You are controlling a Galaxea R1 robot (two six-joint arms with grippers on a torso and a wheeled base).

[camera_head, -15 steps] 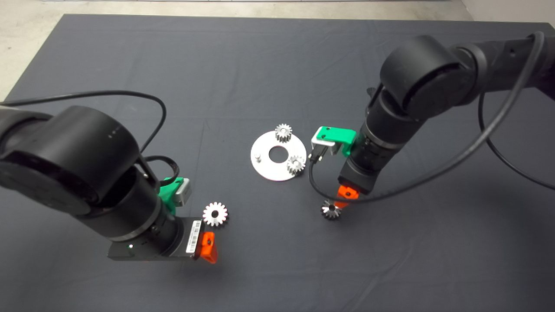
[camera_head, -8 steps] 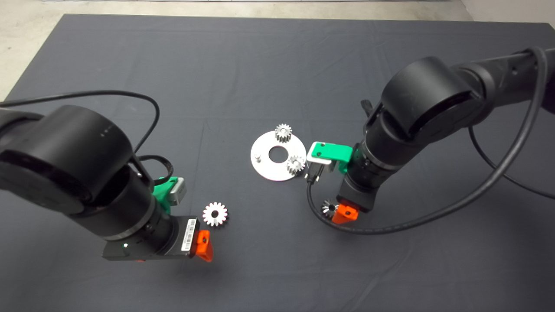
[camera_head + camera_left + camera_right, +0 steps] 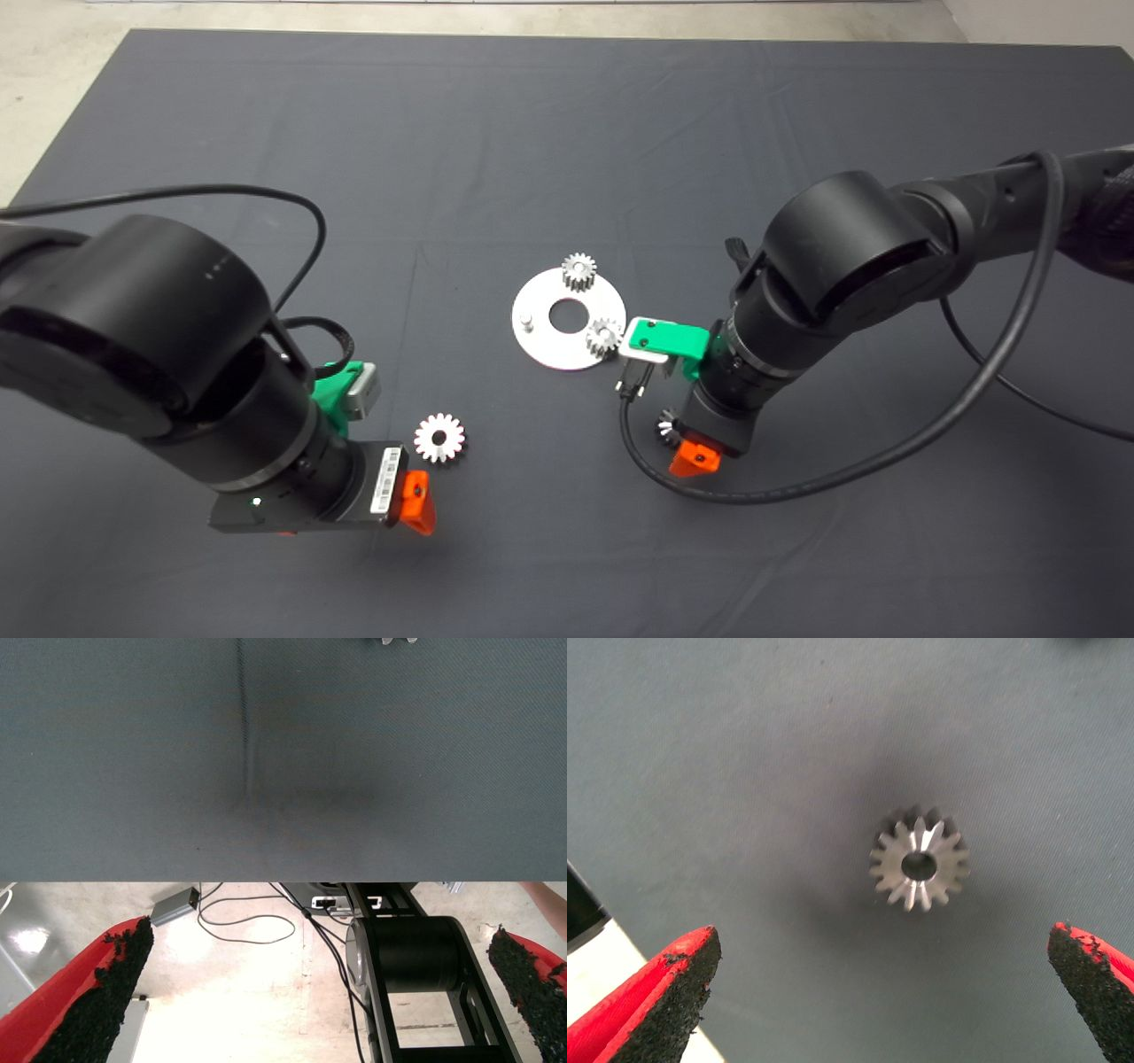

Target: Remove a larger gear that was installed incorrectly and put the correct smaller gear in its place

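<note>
Right hand (image 3: 687, 454): hovers over the mat, near the front right of the disc; its red fingers (image 3: 664, 992) are spread wide with nothing between the pads.
Smaller gear (image 3: 920, 859): lies flat on the mat, directly below the right hand, between the two spread fingers without touching either; in the head view only its edge (image 3: 664, 430) shows beside the hand's body.
Left hand (image 3: 412, 505): low over the front left of the mat, just in front of the larger gear; fingers (image 3: 97, 992) apart, gripping nothing.
Larger gear (image 3: 439, 437): flat on the mat, bright face up, well apart from the disc and just beside the left hand's red finger.
Disc (image 3: 540, 341): round silver plate with a central hole, lying on the mat near the middle of the counter.
Pale gears: one (image 3: 578, 271) sits at the disc's far rim, another (image 3: 603, 338) at its right rim, close to the right arm's green camera bracket (image 3: 666, 338).
Pin (image 3: 526, 322): a short bare peg stands on the disc's left part.
Mat (image 3: 532, 133): dark cloth covering the counter, with faint creases.
Left wrist view: beyond the mat's edge, a pale floor with cables and a black machine base.
</note>
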